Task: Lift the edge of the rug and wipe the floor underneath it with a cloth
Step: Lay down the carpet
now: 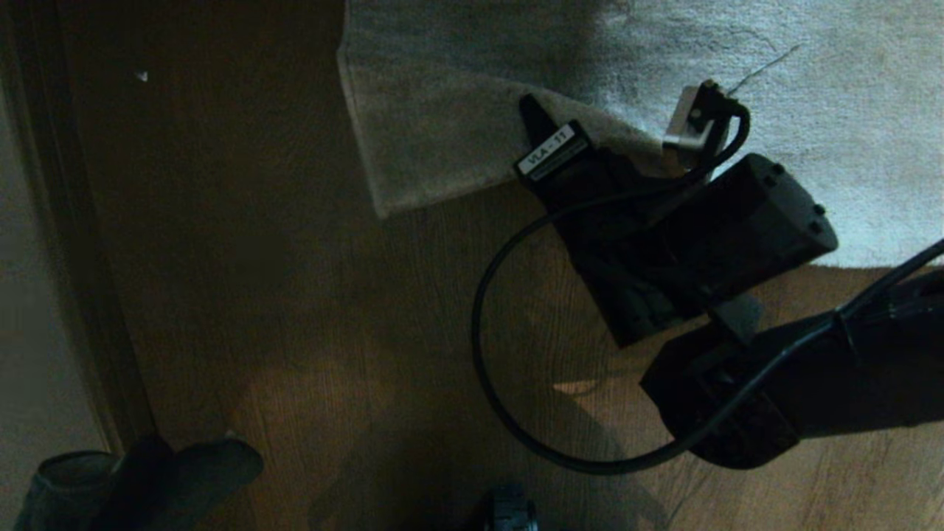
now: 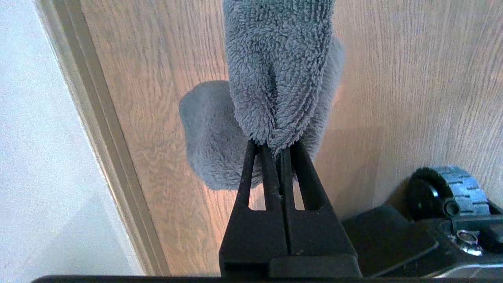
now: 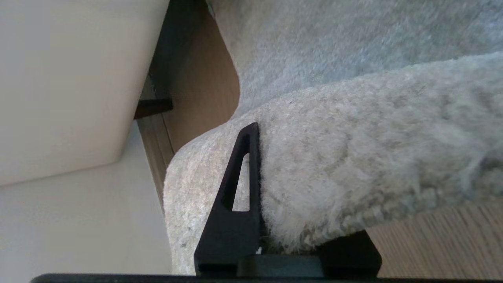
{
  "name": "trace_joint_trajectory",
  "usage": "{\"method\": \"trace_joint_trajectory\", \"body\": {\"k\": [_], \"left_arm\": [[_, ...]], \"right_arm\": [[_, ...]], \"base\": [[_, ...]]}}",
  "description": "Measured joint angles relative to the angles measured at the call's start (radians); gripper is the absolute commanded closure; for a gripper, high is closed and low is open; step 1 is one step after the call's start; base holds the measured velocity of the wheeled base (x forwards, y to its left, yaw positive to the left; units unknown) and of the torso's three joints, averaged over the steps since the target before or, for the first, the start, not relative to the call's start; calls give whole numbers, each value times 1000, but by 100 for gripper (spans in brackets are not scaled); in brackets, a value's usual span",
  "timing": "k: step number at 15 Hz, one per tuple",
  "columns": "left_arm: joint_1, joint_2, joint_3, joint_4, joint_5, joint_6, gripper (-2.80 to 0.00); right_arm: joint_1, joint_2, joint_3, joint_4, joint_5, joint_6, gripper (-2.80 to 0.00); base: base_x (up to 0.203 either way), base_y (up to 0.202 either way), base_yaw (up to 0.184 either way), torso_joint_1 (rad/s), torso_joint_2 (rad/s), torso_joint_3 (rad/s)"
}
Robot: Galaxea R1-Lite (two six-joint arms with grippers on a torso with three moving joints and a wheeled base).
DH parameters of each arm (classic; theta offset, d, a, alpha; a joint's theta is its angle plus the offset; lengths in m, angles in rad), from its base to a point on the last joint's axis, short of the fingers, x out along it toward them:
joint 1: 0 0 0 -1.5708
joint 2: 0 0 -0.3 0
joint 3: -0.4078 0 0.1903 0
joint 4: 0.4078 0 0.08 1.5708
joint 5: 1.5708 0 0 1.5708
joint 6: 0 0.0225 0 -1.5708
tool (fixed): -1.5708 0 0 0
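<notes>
The light grey rug (image 1: 774,66) fills the top of the head view, above the brown wood floor (image 1: 295,295). My right gripper (image 1: 546,140) is shut on the rug's edge, and the corner flap (image 1: 435,147) is raised and folded over. In the right wrist view one black finger (image 3: 243,177) lies against the pile of the rug (image 3: 353,157); the other finger is hidden under it. My left gripper (image 2: 273,147) is shut on the dark grey cloth (image 2: 279,70), which hangs above the floor (image 2: 412,78) without touching it. In the head view the cloth (image 1: 206,464) is at the lower left.
A baseboard (image 1: 66,258) and pale wall run down the left side, close to the cloth. A wheel of the robot's base (image 2: 452,192) sits by the left gripper. A black cable (image 1: 479,332) loops from the right arm. A white piece of furniture (image 3: 70,78) stands beyond the rug corner.
</notes>
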Motion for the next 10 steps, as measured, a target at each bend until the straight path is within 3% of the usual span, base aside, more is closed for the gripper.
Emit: {"method": "trace_joint_trajectory", "body": {"k": [10], "left_arm": [[0,-13,1,-1,7,-20,0]], "right_arm": [[10,36,-5,0,3,-5,0]], "base": [[0,0,0,0,0,0]]}}
